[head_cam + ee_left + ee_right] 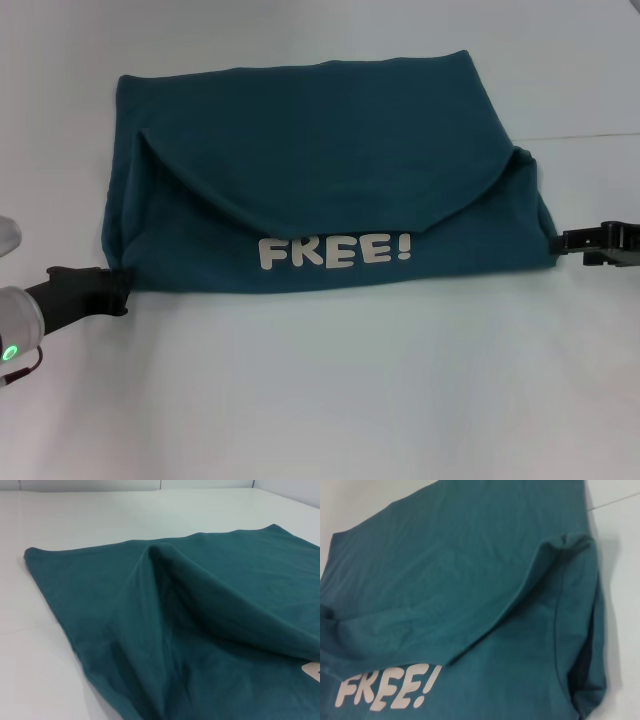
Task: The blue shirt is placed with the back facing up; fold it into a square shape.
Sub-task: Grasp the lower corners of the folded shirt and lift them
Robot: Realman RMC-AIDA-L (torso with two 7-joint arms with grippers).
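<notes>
The blue shirt (320, 150) lies on the white table, partly folded. A curved flap hangs over its middle, and the white "FREE!" lettering (335, 250) shows on the near layer. My left gripper (118, 288) is at the shirt's near left corner and shut on the cloth there. My right gripper (562, 241) is at the near right corner, shut on that pointed edge. In the left wrist view the blue shirt (190, 630) shows a raised crease. In the right wrist view the blue shirt (470, 580) fills the picture, with the lettering (385, 685) and a lifted side fold. No fingers show in either wrist view.
The white table (320, 400) surrounds the shirt on all sides. A thin seam line (590, 135) runs across the table at the far right. Nothing else stands on it.
</notes>
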